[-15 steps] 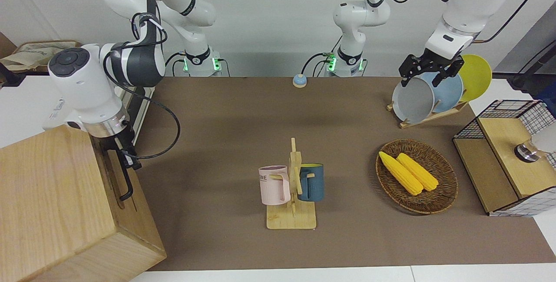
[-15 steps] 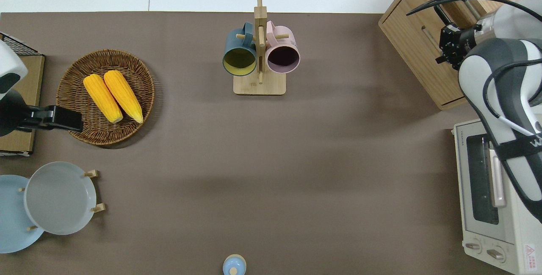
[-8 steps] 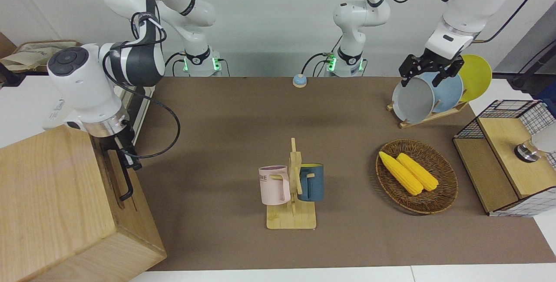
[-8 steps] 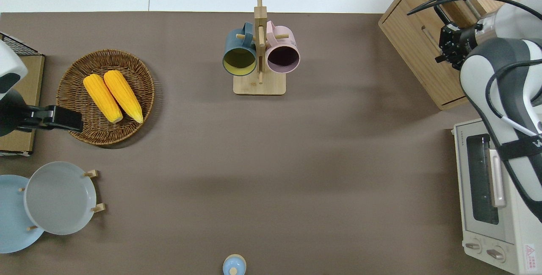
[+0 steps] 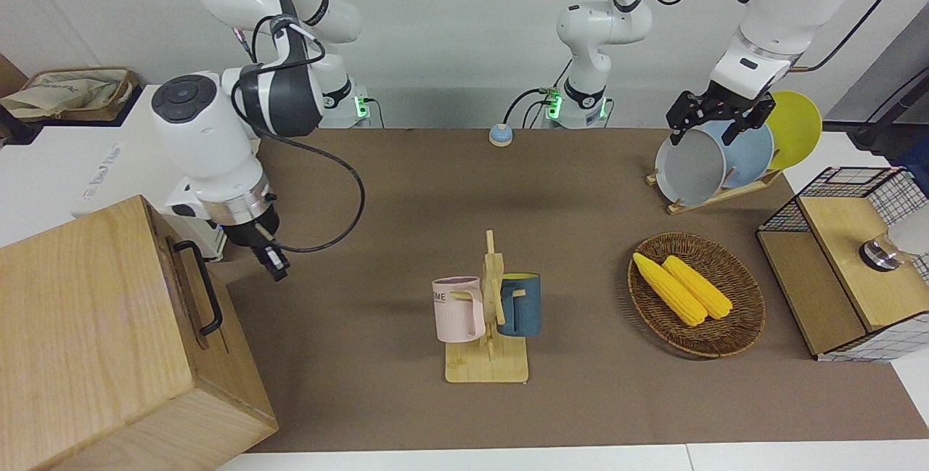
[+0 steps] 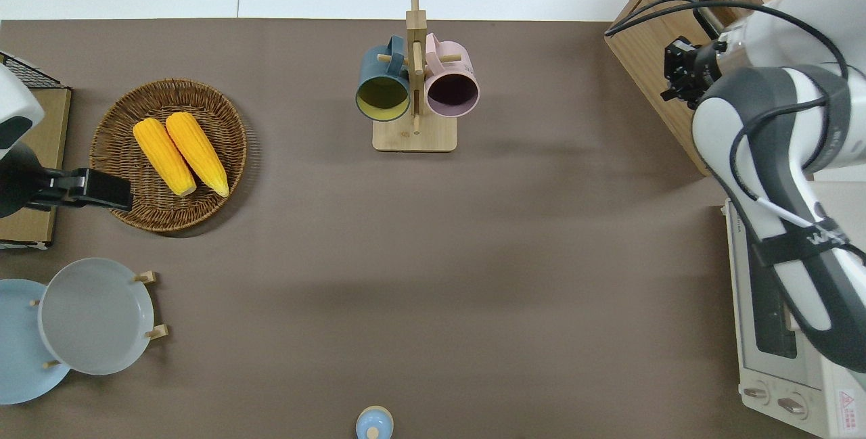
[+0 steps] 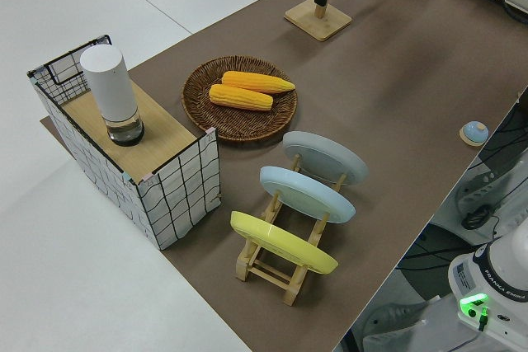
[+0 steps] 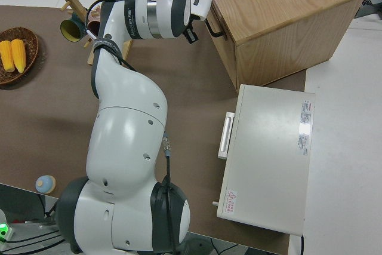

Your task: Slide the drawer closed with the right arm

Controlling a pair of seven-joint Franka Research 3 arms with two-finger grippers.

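Front view: light-wood drawer (image 5: pixel 194 289) seemingly flush — right gripper (image 5: pixel 270 258) apart.

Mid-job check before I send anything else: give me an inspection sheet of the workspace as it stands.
Surface: brown mat over the table.
Job's things: drawer sits flush in the wooden cabinet; black bar handle untouched.
Clutter: mug rack with pink and blue mugs, basket holding two corn cobs, plate rack, wire-mesh cabinet, toaster oven, small blue bell.
Grippers: right gripper off the handle, over the mat beside the cabinet front; left arm parked.
Cables: black cable loops off the right wrist.
Surroundings: white wall, white floor.
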